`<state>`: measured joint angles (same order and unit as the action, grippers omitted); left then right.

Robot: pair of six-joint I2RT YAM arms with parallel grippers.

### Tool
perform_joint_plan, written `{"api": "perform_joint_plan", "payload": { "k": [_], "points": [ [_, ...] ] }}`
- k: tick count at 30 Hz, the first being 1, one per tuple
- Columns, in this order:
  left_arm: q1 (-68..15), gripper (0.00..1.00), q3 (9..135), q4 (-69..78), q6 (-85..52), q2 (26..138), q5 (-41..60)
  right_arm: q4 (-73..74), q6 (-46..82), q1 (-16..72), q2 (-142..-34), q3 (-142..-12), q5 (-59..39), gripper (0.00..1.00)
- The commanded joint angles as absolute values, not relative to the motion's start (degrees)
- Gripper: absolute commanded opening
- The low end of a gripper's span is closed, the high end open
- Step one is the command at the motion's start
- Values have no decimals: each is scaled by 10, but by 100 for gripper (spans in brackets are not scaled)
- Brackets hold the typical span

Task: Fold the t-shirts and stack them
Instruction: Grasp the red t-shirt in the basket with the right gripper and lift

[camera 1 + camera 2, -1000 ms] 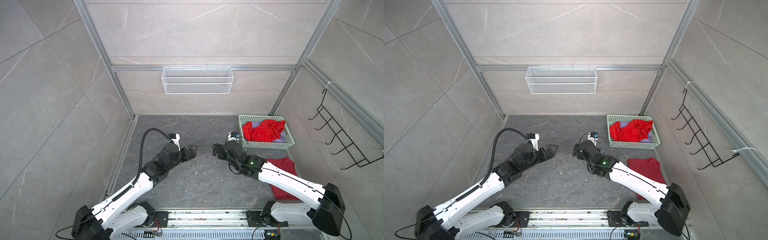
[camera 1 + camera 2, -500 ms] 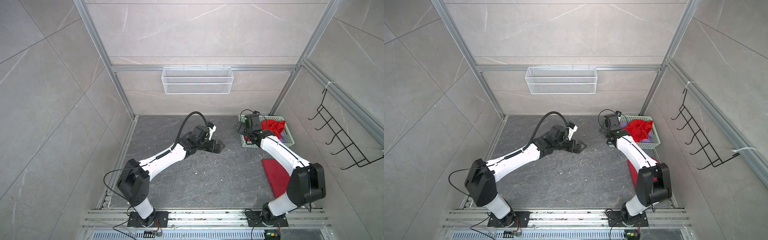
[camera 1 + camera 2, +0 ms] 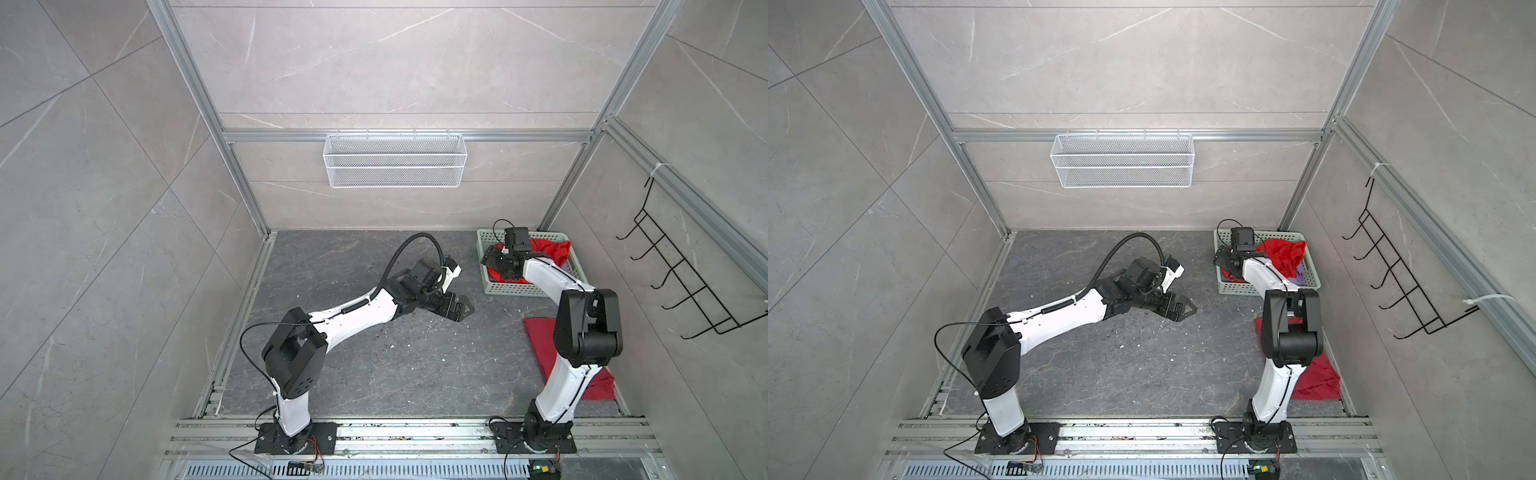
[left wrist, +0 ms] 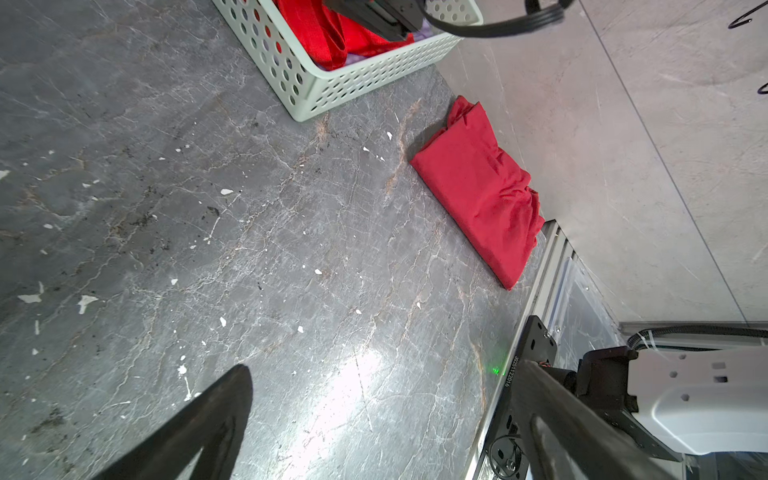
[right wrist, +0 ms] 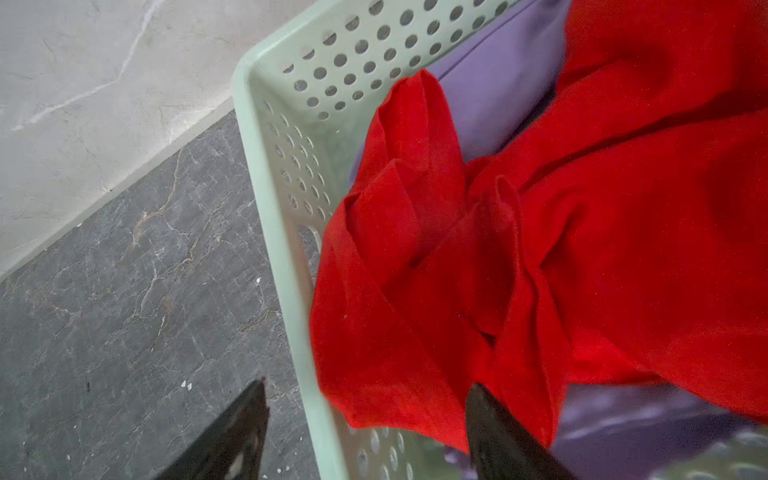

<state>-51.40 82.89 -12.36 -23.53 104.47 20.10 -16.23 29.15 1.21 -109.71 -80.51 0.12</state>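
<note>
A bright red t-shirt [image 3: 552,249] [image 3: 1283,253] [image 5: 623,208] lies crumpled in the mint-green basket [image 3: 519,289] [image 5: 266,166] at the back right. It rests on a lavender t-shirt [image 5: 498,83] [image 3: 1300,274]. My right gripper [image 3: 496,259] [image 5: 368,382] is open at the basket's left side. One finger is outside the wall and the other is inside against the red cloth. A darker red t-shirt [image 3: 540,336] [image 4: 478,187] lies folded on the floor by the right wall, partly behind my right arm. My left gripper [image 3: 463,309] [image 4: 384,365] hovers open and empty over the middle of the floor.
A white wire basket [image 3: 395,162] hangs on the back wall. A black hook rack [image 3: 681,282] is on the right wall. An aluminium rail [image 3: 395,432] with both arm bases runs along the front edge. The dark stone floor [image 4: 208,208] has white flecks.
The right arm has reached out from the centre. The right gripper swung to the basket and came down at its left wall with its jaws narrowing. The left gripper moved right, still wide open.
</note>
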Motion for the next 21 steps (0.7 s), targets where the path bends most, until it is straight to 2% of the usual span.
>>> {"api": "perform_joint_plan", "payload": {
  "k": [1,6,14,18,21],
  "points": [
    [-517,100,852,-108,-236,1045,222,-159,303,11,-1125,-833,-1,73],
    [-523,100,847,-111,-234,1038,220,-142,315,1,-1132,-825,17,71],
    [-524,100,846,-110,-235,1040,217,-58,360,-27,-1130,-786,-51,70],
    [-524,100,846,-111,-235,1039,216,-67,365,-28,-1152,-796,-73,57],
    [-525,100,840,-112,-234,1036,212,-68,365,-28,-1159,-797,-81,38]
  ]
}}
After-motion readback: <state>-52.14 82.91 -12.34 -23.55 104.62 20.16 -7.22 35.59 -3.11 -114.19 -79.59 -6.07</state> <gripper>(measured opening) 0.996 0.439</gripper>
